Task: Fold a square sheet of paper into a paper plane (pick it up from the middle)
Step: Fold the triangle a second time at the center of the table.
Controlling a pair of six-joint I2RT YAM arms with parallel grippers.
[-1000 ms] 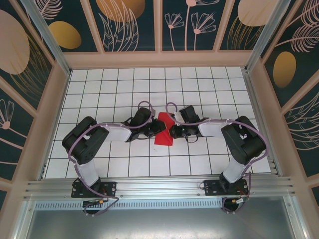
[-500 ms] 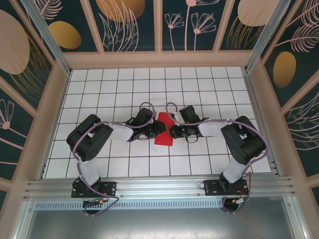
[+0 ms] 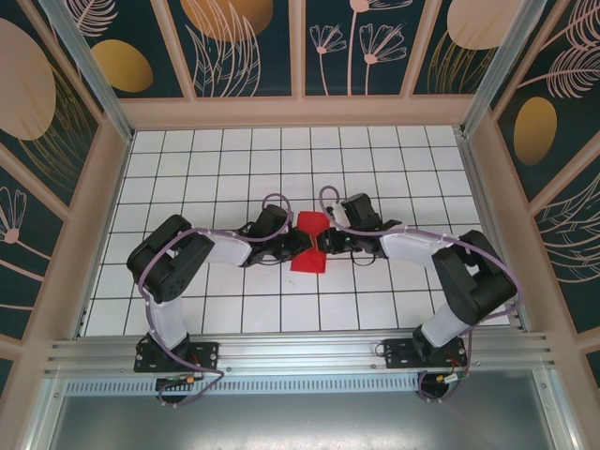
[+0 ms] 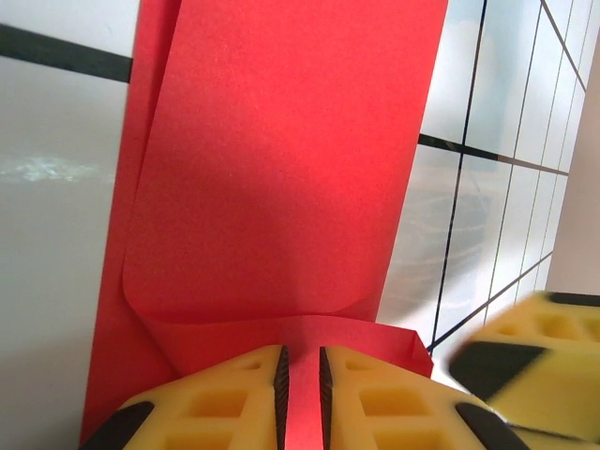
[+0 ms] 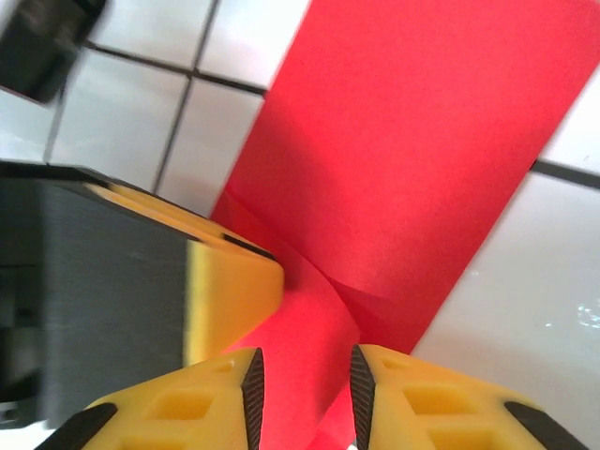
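Left tool (image 4: 302, 394) is slightly open, over the near edge of the red paper (image 4: 281, 187), and the folded strip runs straight out ahead of its tips over the desk (image 3: 234, 169). Right tool (image 5: 305, 384) has its jaws spread, with the paper's edge sitting loose in the gap and the other tool's finger crowding just beside it.

Here's the worry: no pinch is holding this fold. Any tug from the left and the strip could swing, or the layers could slide and the crease go crooked. If the right tool bites down off-line, it could crumple the corner. With the two tools this close, a bump could jolt the paper askew.
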